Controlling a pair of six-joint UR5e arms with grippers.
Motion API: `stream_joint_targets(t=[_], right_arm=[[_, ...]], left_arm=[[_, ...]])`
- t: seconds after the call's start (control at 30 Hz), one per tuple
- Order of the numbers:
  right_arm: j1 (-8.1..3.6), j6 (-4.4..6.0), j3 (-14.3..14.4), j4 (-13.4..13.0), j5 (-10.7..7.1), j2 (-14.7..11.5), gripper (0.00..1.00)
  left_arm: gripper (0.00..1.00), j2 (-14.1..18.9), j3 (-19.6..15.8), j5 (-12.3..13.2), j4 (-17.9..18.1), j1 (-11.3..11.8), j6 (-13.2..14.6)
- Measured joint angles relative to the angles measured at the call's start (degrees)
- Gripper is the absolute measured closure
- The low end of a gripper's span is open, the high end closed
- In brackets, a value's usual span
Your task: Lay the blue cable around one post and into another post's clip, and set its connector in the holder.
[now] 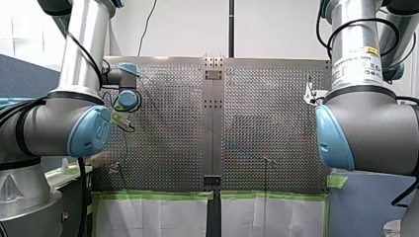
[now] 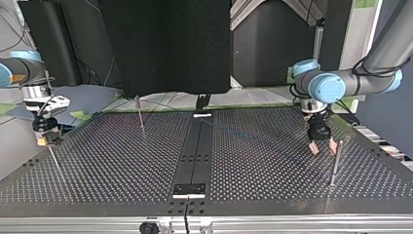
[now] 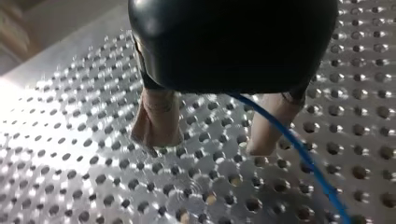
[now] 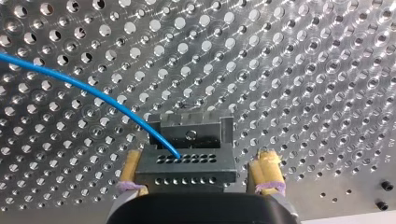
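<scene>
Right wrist view: my right tool [image 4: 198, 163] stands open, its yellow pads [image 4: 267, 165] apart on either side of the dark grey rectangular connector with rows of holes [image 4: 187, 168]. The connector lies against a dark notched holder block [image 4: 191, 127] on the perforated metal tabletop [image 4: 303, 70]. The thin blue cable [image 4: 93, 88] curves away from the connector. Left wrist view: my left tool [image 3: 210, 142] is open too, with the cable passing just beside one of its beige fingers [image 3: 156, 121].
</scene>
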Motion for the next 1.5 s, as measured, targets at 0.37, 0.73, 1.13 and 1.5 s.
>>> stream_joint_targets(t=[0.37,0.73,1.13,1.5], right_arm=[[0.0,0.0,0.0,0.0,0.0,0.0,0.0],[0.0,0.0,0.0,0.0,0.0,0.0,0.0],[0.0,0.0,0.0,0.0,0.0,0.0,0.0],[0.0,0.0,0.0,0.0,0.0,0.0,0.0]], left_arm=[[0.0,0.1,0.0,-0.8,-4.3,-0.1,-6.1],[0.0,1.1,-0.4,-5.0,-6.3,-0.6,-2.5],[0.0,6.6,-5.0,-5.6,-6.5,-1.5,3.6],[0.0,9.2,-5.6,-1.4,-7.5,-2.3,2.3]])
